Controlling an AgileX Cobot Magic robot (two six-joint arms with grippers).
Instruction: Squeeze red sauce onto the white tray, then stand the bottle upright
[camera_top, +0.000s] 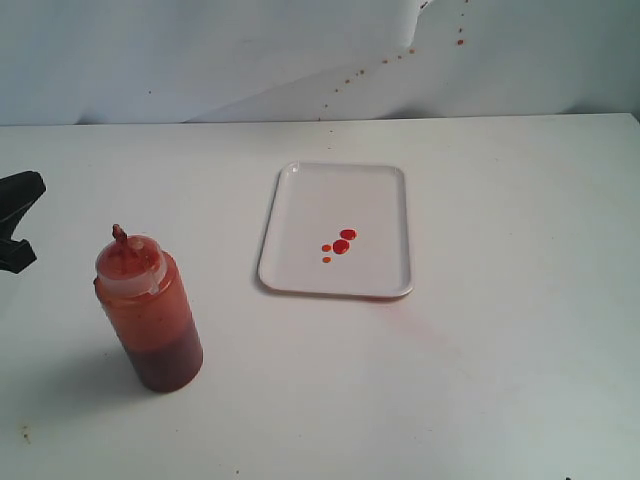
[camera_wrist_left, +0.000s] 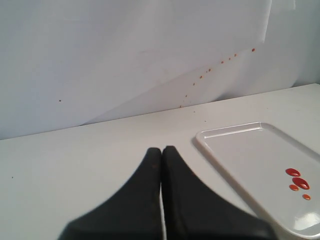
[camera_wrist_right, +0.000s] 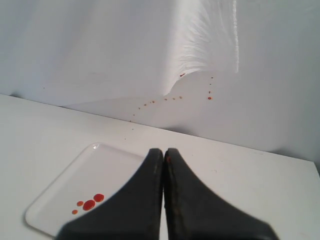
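The bottle (camera_top: 152, 315) stands upright on the table at the front left, red-brown sauce showing through its wall, nozzle smeared. The white tray (camera_top: 340, 190) lies in the middle of the table with a few drops of red sauce (camera_top: 340, 245) on it. The same tray (camera_wrist_left: 250, 155) and red sauce (camera_wrist_left: 298, 182) show in the left wrist view, and the tray (camera_wrist_right: 100, 165) with the red sauce (camera_wrist_right: 89, 204) in the right wrist view. My left gripper (camera_wrist_left: 162, 148) is shut and empty, at the far left edge of the exterior view (camera_top: 15, 225), apart from the bottle. My right gripper (camera_wrist_right: 163, 150) is shut and empty, outside the exterior view.
A pale creased backdrop (camera_top: 300, 50) with tiny brown-red specks rises behind the white table (camera_top: 500, 380). The table's far edge runs along the backdrop.
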